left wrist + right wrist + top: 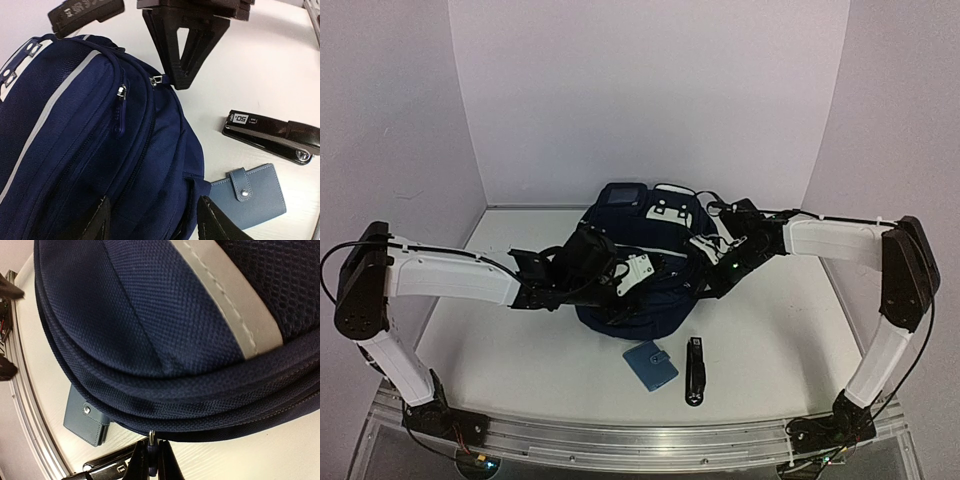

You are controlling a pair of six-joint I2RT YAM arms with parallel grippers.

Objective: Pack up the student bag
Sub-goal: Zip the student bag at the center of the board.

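Bag [642, 305]: lying mid-table between the arms, looking zipped.
Right gripper [152, 447]: jaws pinching the zip pull [150, 436], seemingly readying to open it.
Left gripper [153, 202]: jaws spread, straddling the bag, likely steadying it.
Wallet [252, 192], stapler [272, 136]: waiting just beside the bag.

On my counter [500, 370]: light-blue snap wallet [650, 366], closed, lying flat. Black stapler [694, 370] just to its right, small gap between them. White walls [650, 90] behind.
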